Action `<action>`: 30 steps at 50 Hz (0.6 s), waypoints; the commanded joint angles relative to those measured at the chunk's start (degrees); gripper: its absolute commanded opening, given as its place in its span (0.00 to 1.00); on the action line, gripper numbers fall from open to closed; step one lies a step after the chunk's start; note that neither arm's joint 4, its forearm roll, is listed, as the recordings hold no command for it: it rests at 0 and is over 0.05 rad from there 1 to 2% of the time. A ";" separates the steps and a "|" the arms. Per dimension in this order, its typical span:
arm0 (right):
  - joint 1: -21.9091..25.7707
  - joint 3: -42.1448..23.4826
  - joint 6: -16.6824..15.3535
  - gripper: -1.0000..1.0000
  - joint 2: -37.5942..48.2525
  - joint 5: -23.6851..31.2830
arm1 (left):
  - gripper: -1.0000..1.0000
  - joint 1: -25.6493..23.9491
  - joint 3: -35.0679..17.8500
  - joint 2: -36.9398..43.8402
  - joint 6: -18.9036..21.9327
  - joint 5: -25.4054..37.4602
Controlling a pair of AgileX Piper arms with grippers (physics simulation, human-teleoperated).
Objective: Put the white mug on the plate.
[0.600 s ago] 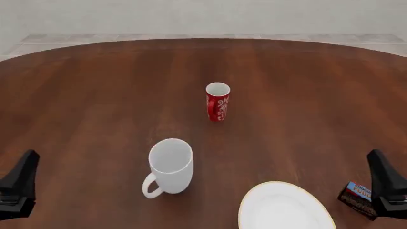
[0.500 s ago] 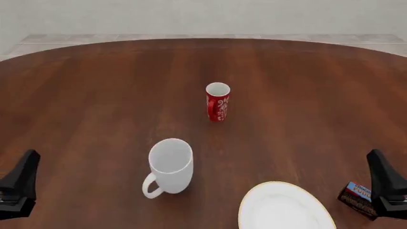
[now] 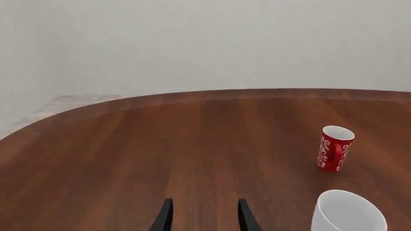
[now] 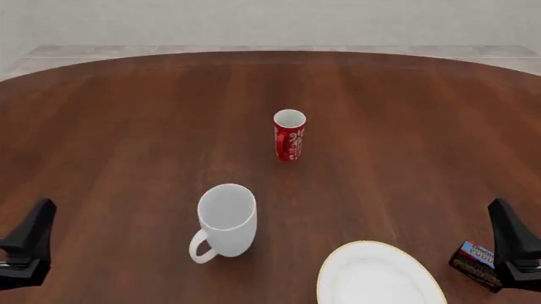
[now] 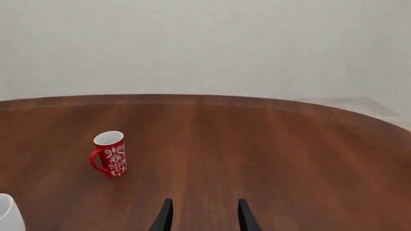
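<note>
The white mug (image 4: 227, 218) stands upright on the table's near left-centre, its loop handle (image 4: 199, 247) turned toward the near side. It also shows in the left wrist view as white mug (image 3: 347, 214), and as a sliver of white mug (image 5: 8, 215) in the right wrist view. The plate (image 4: 377, 276), white with a gold rim, lies near the front edge to the mug's right. My left gripper (image 4: 40, 214) hovers at the near left and is open and empty, as seen at the left gripper (image 3: 205, 217). My right gripper (image 4: 502, 213) sits at the near right, also open and empty, shown at the right gripper (image 5: 204, 217).
A slim red mug (image 4: 289, 135) with white patterns stands upright farther back at the centre. A dark chocolate bar (image 4: 473, 262) lies beside the right gripper, right of the plate. The round brown table (image 4: 127, 126) curves away at the back.
The left gripper has shifted very slightly to the right. Nothing else has moved.
</note>
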 commanded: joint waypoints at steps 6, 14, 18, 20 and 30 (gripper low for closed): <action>0.03 -0.10 -0.25 1.00 -0.19 0.20 | 1.00 -3.88 -0.41 9.03 -1.01 -4.10; 0.00 -0.12 0.18 1.00 -0.16 0.36 | 1.00 -9.42 -7.13 9.01 1.54 6.29; 0.07 -0.09 -0.63 1.00 -0.24 0.11 | 1.00 -12.01 -11.63 11.47 0.92 10.79; 0.05 -0.08 -0.41 1.00 -0.19 0.14 | 1.00 -13.23 -12.71 13.38 0.86 11.81; 0.05 -0.36 -0.32 1.00 -0.21 0.46 | 1.00 -16.57 -14.87 17.25 4.77 15.90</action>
